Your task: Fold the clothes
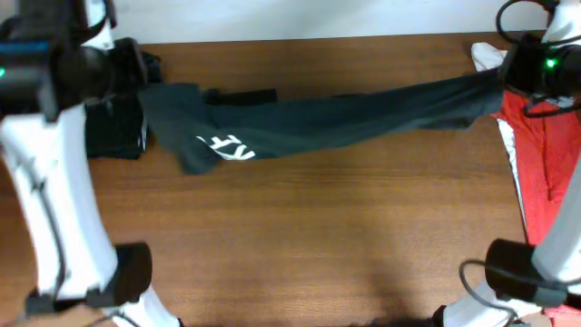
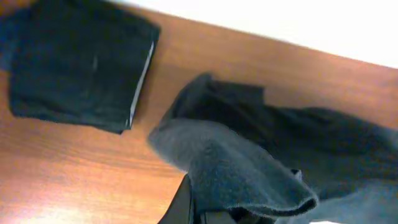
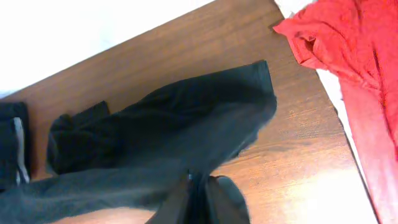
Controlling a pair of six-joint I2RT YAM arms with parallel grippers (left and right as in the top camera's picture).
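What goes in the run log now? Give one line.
left gripper: shut on T-shirt | right gripper: shut on T-shirt | T-shirt: stretched between both, across table | fold: not done

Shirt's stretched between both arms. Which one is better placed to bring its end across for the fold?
Probably right: its fingers pinch the T-shirt at its thin end, while the left end bunches beside the folded dark garment.
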